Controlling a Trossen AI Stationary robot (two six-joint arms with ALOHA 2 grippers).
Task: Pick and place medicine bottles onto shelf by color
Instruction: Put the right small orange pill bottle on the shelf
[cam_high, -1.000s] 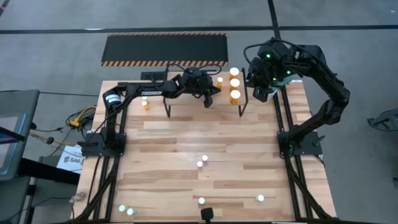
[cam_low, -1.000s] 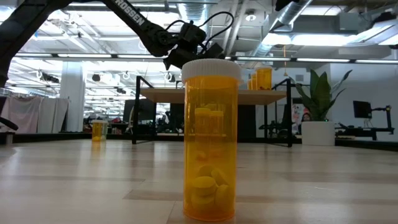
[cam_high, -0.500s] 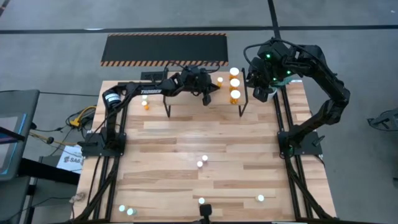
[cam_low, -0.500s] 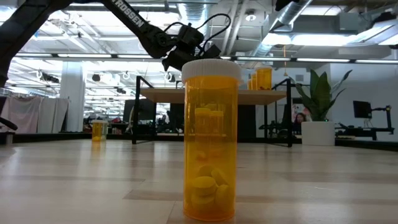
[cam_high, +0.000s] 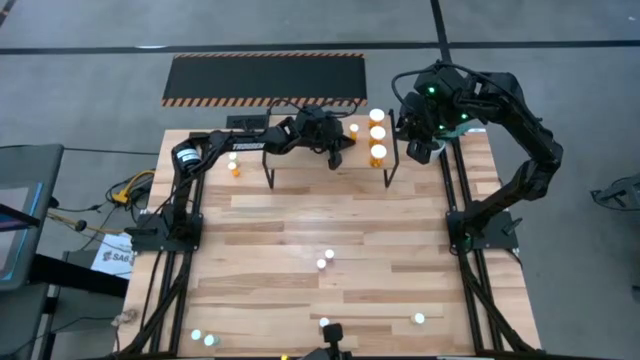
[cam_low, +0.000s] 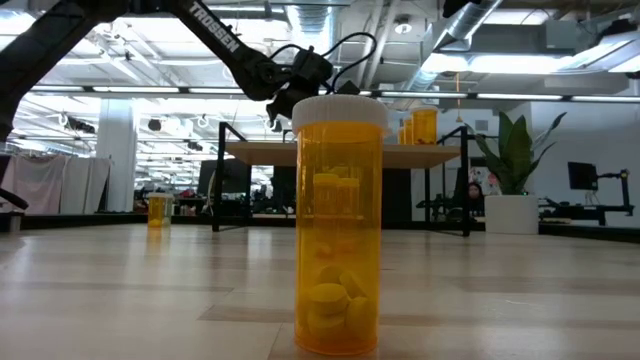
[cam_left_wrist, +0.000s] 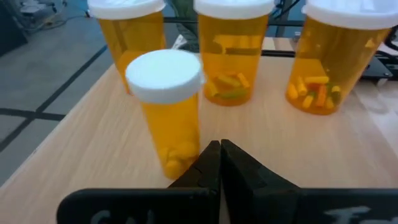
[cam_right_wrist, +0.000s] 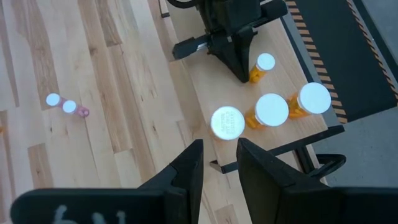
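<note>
The shelf (cam_high: 300, 158) stands at the table's far edge. Near its right end, three larger orange medicine bottles (cam_high: 378, 133) with white caps stand in a row, with a smaller orange one (cam_left_wrist: 166, 106) beside them. My left gripper (cam_left_wrist: 219, 155) is shut, low over the shelf top, its tips close beside the small bottle's lower part. My right gripper (cam_right_wrist: 216, 155) hangs open and holds nothing, high off the shelf's right end. More bottles stand on the table: an orange one (cam_high: 234, 168) left of the shelf, two pink ones (cam_high: 325, 259) mid-table, and pale ones near the front edge (cam_high: 203, 338). My left gripper's shut fingertips (cam_left_wrist: 211, 152) come in nearly level from the table's left and end right by the small bottle's lower body (cam_left_wrist: 180, 158). The bottle stands upright on the shelf top. Whether the tips touch it, I cannot tell.
An orange bottle (cam_low: 338, 225) with pills stands close before the low camera and hides part of the shelf. A black mat with striped edges (cam_high: 265, 78) lies beyond the table. A potted plant (cam_low: 512, 190) shows in the room behind.
My left gripper, still shut, has crept a little farther along the shelf toward the small orange bottle. The bottles on the shelf stand where they were.
</note>
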